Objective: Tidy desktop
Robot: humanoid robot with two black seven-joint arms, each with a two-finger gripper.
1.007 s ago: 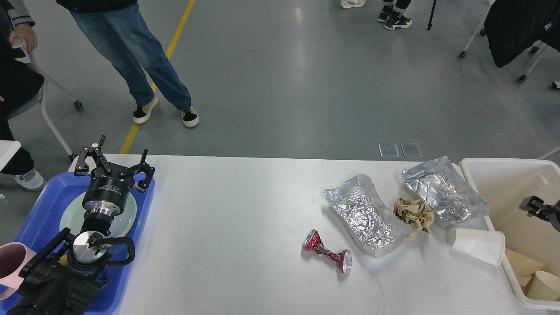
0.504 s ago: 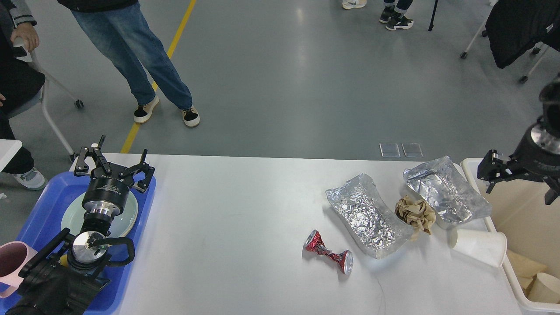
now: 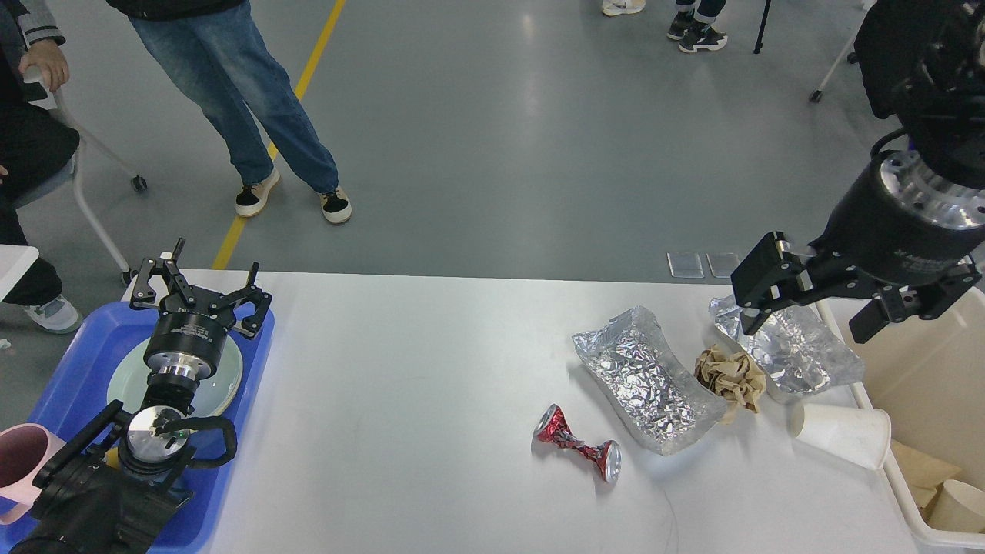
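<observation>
The white desktop [image 3: 415, 400] holds a crushed red can [image 3: 577, 444], two crinkled foil trays [image 3: 648, 378] [image 3: 800, 350], a crumpled brown paper ball [image 3: 728, 375] and a tipped white paper cup [image 3: 843, 434]. My left gripper [image 3: 198, 286] is open and empty above the blue tray [image 3: 69, 362] at the far left. My right gripper [image 3: 819, 312] is open and empty, raised over the right foil tray and the rim of the cream bin [image 3: 939, 385].
The blue tray carries a pale green plate [image 3: 223, 377], with a pink mug [image 3: 19, 462] at its near left. The bin holds paper cups and brown paper [image 3: 943, 481]. People and wheeled chairs stand on the grey floor beyond the table.
My right arm has swung in from the right edge, rising and moving left, from over the bin to above the right foil tray. The left arm has not moved.
</observation>
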